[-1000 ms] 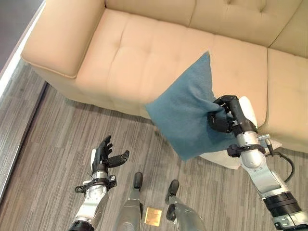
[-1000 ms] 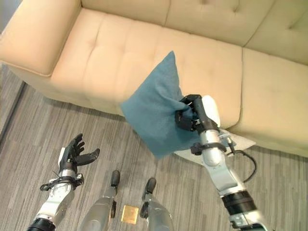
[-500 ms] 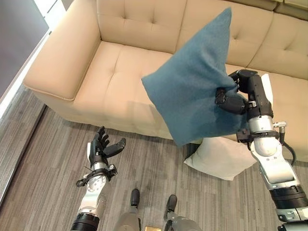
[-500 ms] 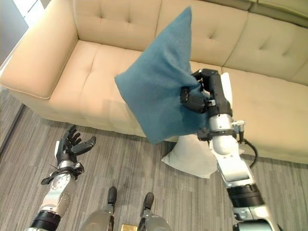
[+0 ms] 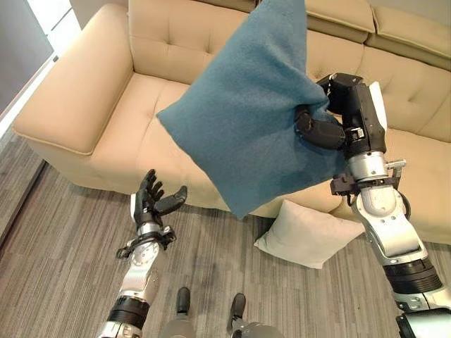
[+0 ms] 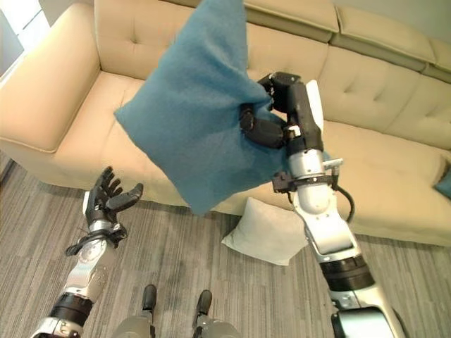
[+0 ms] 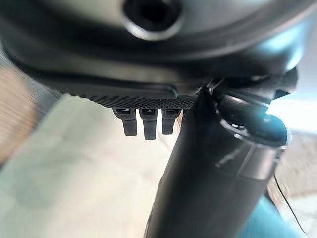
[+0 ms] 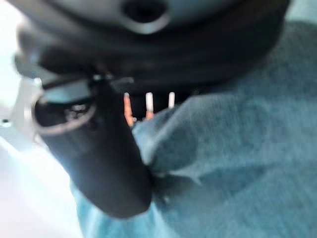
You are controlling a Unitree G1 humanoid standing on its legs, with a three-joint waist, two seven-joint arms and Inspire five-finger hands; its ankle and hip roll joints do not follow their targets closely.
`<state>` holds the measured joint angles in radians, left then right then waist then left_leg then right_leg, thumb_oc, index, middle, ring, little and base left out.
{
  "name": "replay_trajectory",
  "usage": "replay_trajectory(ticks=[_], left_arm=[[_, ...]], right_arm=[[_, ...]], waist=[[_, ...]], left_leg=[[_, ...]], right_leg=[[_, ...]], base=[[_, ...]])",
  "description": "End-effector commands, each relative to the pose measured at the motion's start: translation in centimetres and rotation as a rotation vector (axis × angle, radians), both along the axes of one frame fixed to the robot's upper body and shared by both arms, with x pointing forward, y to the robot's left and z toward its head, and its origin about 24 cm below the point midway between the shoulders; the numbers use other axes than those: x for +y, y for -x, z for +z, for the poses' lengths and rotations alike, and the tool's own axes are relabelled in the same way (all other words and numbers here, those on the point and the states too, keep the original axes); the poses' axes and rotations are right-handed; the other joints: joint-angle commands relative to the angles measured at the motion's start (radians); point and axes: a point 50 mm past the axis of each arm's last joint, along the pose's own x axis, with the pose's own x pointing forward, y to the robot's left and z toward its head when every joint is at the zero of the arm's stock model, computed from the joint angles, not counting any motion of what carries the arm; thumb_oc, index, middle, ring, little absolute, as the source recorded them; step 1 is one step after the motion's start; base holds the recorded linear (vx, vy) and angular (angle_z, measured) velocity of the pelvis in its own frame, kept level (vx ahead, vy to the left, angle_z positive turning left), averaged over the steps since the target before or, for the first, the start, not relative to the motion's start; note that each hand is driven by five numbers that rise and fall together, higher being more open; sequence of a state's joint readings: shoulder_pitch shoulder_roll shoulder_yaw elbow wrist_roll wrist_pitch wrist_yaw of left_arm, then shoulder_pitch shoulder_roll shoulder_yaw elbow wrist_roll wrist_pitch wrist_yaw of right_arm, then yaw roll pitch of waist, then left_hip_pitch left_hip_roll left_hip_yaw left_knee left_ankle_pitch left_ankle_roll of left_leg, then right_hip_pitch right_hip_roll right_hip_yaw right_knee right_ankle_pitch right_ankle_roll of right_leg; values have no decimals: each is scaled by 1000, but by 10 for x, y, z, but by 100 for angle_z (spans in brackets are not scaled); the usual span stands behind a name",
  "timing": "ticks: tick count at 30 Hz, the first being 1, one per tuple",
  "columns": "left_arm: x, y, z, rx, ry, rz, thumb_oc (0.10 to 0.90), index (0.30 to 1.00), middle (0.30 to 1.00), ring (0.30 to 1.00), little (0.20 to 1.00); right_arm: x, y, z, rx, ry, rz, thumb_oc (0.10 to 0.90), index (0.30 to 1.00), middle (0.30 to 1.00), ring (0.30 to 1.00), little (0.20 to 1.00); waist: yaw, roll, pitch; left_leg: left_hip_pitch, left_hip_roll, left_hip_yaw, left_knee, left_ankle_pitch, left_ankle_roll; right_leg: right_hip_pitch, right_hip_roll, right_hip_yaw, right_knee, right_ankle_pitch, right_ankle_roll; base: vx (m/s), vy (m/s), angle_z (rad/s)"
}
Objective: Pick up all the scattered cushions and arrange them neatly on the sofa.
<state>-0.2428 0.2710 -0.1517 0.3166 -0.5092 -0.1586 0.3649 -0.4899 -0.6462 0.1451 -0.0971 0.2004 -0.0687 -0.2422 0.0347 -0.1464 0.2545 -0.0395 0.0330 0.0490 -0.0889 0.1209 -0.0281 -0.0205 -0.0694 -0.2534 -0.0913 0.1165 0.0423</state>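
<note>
A large teal cushion (image 5: 243, 113) hangs in the air over the front of the beige sofa (image 5: 84, 113), and my right hand (image 5: 331, 123) is shut on its right corner; the right wrist view has the thumb (image 8: 99, 153) pressed into the teal cloth (image 8: 237, 163). A white cushion (image 5: 306, 236) lies on the floor against the sofa's front, below my right arm. My left hand (image 5: 151, 204) stands open and holds nothing, well above the floor in front of the sofa's left seat.
The sofa's left armrest (image 5: 67, 105) is at the left, with tufted seats and back cushions (image 5: 384, 35) behind. A bit of another teal cushion (image 6: 444, 182) shows on the far right seat. Grey striped carpet (image 5: 63, 239) covers the floor.
My right hand has lifted the teal cushion higher and further left over the sofa seat. The camera has tilted up, bringing the sofa back and the white cushion into view.
</note>
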Motion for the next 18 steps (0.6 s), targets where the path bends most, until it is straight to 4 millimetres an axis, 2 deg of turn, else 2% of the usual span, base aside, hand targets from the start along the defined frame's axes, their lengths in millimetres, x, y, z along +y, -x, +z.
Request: replay_trajectory(ticks=[1,2,5,6,8,9,10,14,17,18], left_arm=[[-28,-9,25,-172,-28,-107,800,900,900,900,900],[-42,-13,36,-214,15,-135,800,900,900,900,900],[-53,-17,47,-255,72,-150,800,900,900,900,900],[-66,-19,60,-304,125,-176,800,900,900,900,900],[-77,-19,73,-356,183,-201,800,900,900,900,900],[-82,-19,78,-374,203,-213,587,580,580,580,580],[-84,-19,80,-383,215,-220,400,300,300,300,300],[-87,-18,91,-427,202,-244,400,300,300,300,300],[-85,-17,92,-433,181,-249,400,300,300,300,300],[-82,-16,92,-435,176,-251,400,300,300,300,300]], right_arm=[[22,28,75,-459,-132,139,400,300,300,300,300],[28,28,78,-476,-131,141,400,300,300,300,300],[32,27,78,-486,-130,128,400,300,300,300,300],[38,25,77,-485,-127,114,400,300,300,300,300],[43,23,72,-467,-142,114,400,300,300,300,300],[45,22,69,-456,-146,113,400,300,300,300,300],[47,21,65,-443,-154,115,400,300,300,300,300],[50,20,50,-393,-161,122,400,300,300,300,300],[48,19,44,-369,-160,117,400,300,300,300,300],[47,20,36,-342,-165,115,400,300,300,300,300]], waist=[[-20,0,-319],[-26,2,-318],[-31,4,-315],[-36,6,-313],[-39,11,-309],[-41,13,-308],[-42,15,-306],[-44,26,-303],[-44,33,-302],[-42,41,-302]], left_leg=[[40,9,4,2,-160,-27],[40,10,6,2,-161,-26],[39,8,7,2,-161,-24],[37,7,9,2,-161,-23],[36,6,10,2,-161,-22],[35,5,11,2,-161,-22],[35,5,12,2,-161,-21],[35,6,12,2,-161,-22],[36,6,13,2,-160,-22],[37,6,12,2,-159,-22]], right_leg=[[25,-39,0,87,-162,89],[21,-40,5,87,-160,89],[17,-39,8,87,-158,89],[15,-40,13,87,-157,88],[13,-40,15,87,-156,87],[13,-41,16,85,-156,87],[13,-41,16,84,-155,87],[13,-44,17,83,-155,86],[15,-44,18,84,-158,85],[17,-45,17,88,-162,84]], base=[[-1,11,-5],[0,0,0],[-9,1,-9],[-16,1,-4],[-19,2,-7],[-16,0,-6],[0,0,0],[-9,-8,-2],[0,0,0],[0,0,0]])
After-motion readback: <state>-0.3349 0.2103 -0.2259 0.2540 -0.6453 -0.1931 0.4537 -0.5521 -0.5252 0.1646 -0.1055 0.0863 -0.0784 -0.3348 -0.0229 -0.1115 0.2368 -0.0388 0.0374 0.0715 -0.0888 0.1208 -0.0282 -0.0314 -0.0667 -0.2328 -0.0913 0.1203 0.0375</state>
